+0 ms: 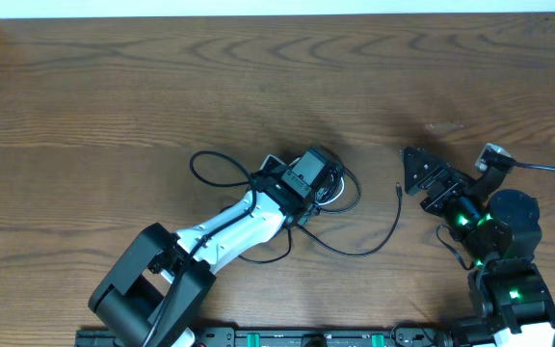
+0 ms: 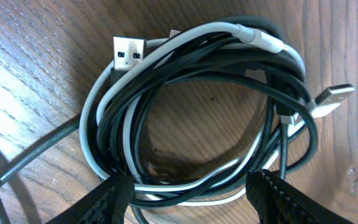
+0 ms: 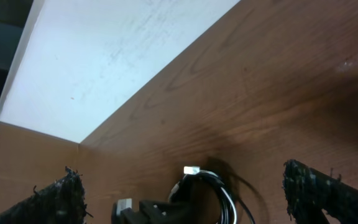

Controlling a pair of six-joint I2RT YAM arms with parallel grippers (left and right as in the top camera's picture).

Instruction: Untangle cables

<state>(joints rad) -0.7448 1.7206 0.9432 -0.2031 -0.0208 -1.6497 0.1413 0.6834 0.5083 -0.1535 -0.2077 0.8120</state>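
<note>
Overhead: the cables (image 1: 356,193) lie coiled on the table (image 1: 162,87) beneath the left gripper (image 1: 318,173). One black strand trails toward the right gripper (image 1: 412,172), which is spread wide and empty.

Left wrist: jaws apart, straddling the black-and-white coil's lower strands without pinching.

Right wrist: fingers wide, with the cables lying ahead.

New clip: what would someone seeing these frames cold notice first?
A tangled coil of black and white cables in the middle of the table, a silver USB plug poking out. The left gripper straddles one side of it, while the right gripper hangs open and empty off to the right.
</note>
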